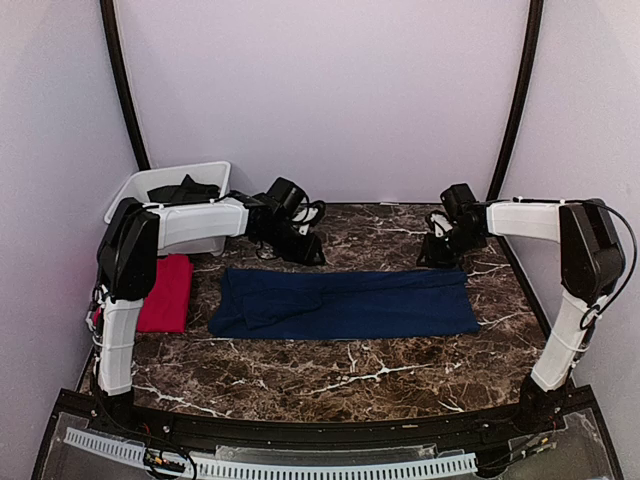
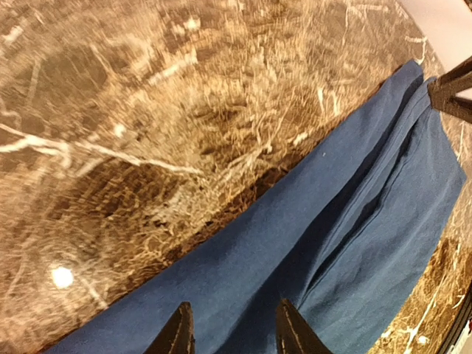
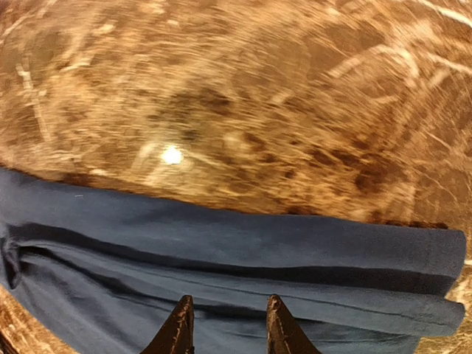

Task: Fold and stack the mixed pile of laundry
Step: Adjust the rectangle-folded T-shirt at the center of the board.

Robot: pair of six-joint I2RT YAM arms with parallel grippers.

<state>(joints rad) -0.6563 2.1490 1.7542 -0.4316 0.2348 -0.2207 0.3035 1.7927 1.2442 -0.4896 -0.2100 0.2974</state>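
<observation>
Top camera first: the navy blue T-shirt [image 1: 345, 302] lies as a long strip across the middle of the marble table [image 1: 330, 375], running left to right. A folded red T-shirt [image 1: 167, 293] sits at the left edge, just beside the left arm's base. A dark garment [image 1: 182, 189] is in the white bin [image 1: 135, 185] at the far left. The left gripper [image 1: 300, 245] and the right gripper [image 1: 435, 250] hang by the strip's far edge, one toward each end. From up here I can't tell how their jaws stand.

Left wrist cam settles that. The left gripper [image 2: 233, 313] has its fingers a modest way apart with nothing between them, just blue cloth underneath. You also get the lengthwise creases and overlapping layers, which the top shot flattens out.

Right wrist cam is much the same. The right gripper [image 3: 225, 310] has a narrow-ish gap and holds nothing. It hovers above the strip, with stacked fold edges clear at the right end.

My guess is the strip wants folding end over end next, then it goes onto the red one. If I were driving, I'd pinch every layer at one end, since those edges look ready to slide apart. I'd carry it low and keep the edges square.
</observation>
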